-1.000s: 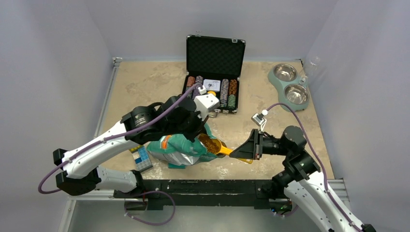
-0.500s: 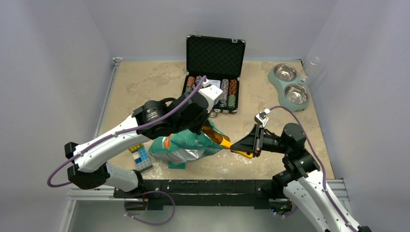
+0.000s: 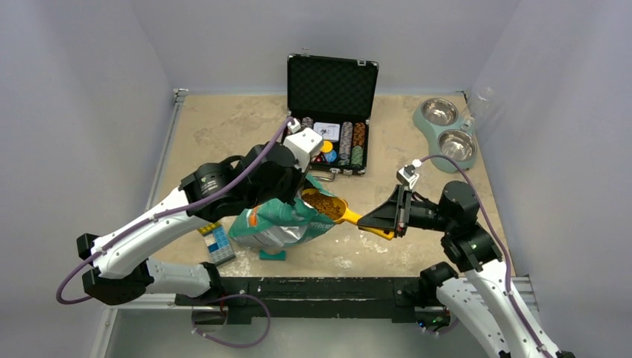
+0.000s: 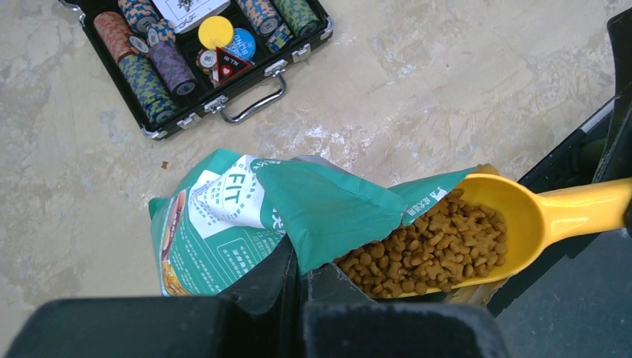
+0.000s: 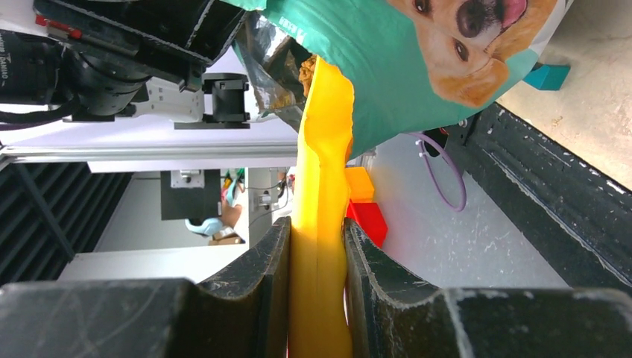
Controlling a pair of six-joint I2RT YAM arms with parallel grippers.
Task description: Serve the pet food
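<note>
The top camera looks down from high above and behind both arm bases onto the whole table. The left wrist camera looks steeply down, from near, on the mouth of the teal bag. The right wrist camera, rolled sideways, looks very closely along the handle of the yellow scoop. All three views share the bag and the scoop.

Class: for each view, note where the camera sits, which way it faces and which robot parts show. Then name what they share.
Top external: above and behind the bases, looking down on the table; both arms show.
Left wrist: on the left arm, looking down past the left end effector, shut on the bag.
Right wrist: on the right arm, looking along the scoop the right end effector clamps.
Shared by all: bag, scoop.
</note>
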